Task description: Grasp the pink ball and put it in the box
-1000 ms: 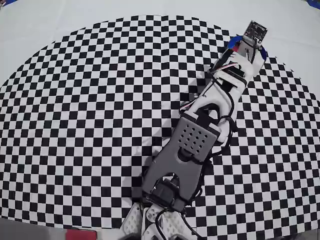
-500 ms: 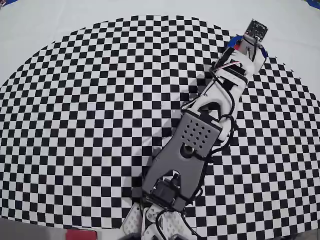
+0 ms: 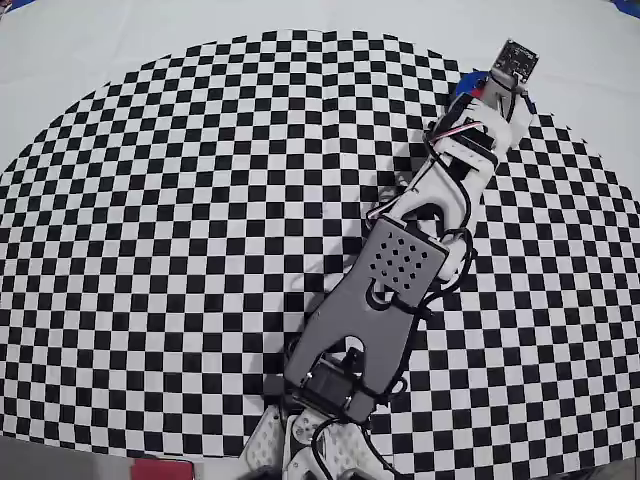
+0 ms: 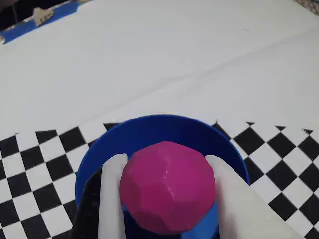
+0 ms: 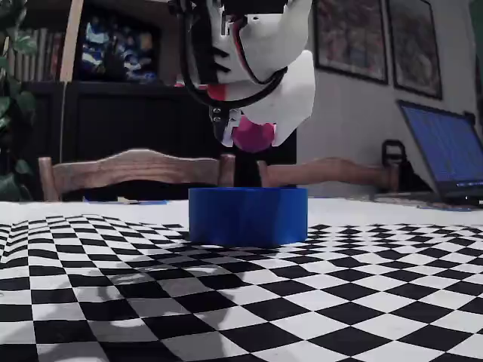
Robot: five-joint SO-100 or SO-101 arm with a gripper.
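A pink faceted ball [image 4: 168, 186] sits between my two white fingers [image 4: 112, 199], held above a round blue box [image 4: 149, 130]. My gripper [image 4: 164, 167] is shut on the ball. In the fixed view the ball [image 5: 253, 136] hangs clear above the blue box [image 5: 247, 216], with a gap between them. In the overhead view the arm covers the ball, and only a sliver of the box [image 3: 466, 84] shows beside the gripper [image 3: 487, 95] at the upper right.
A black and white checkered mat [image 3: 200, 220] covers the table. White cloth [image 4: 164, 59] lies beyond it with blue tape [image 4: 40, 25] at the far edge. A laptop [image 5: 445, 154] and wooden chair backs [image 5: 136, 166] stand behind the table.
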